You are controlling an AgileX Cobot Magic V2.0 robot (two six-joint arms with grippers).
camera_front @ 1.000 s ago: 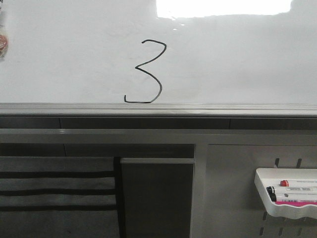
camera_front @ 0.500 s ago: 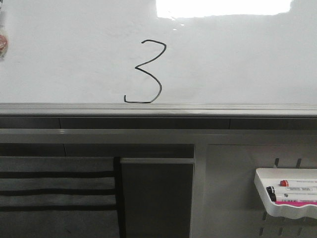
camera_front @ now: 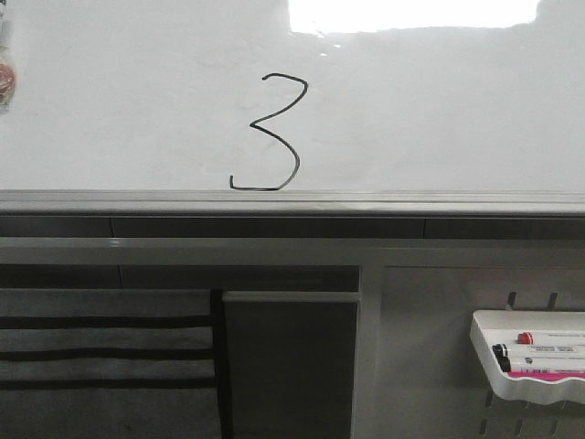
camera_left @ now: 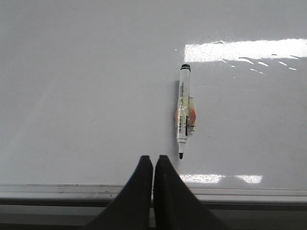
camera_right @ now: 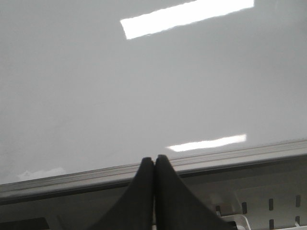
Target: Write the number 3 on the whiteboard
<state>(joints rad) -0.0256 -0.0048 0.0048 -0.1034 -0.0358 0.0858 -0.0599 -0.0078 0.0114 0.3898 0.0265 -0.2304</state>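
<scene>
The whiteboard was glossy white with faint grey smudges and a bright white glare patch, edged by a grey metal rail. The number 3 was a thin black line. A marker on the board had a white barrel, black cap and tip, and a yellowish wrap stained red-orange. A white tray held markers with red, black and pink parts. Both the left gripper and the right gripper were black.

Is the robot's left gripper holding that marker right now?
No. The left gripper is shut and empty; the marker sits apart on the whiteboard.
</scene>
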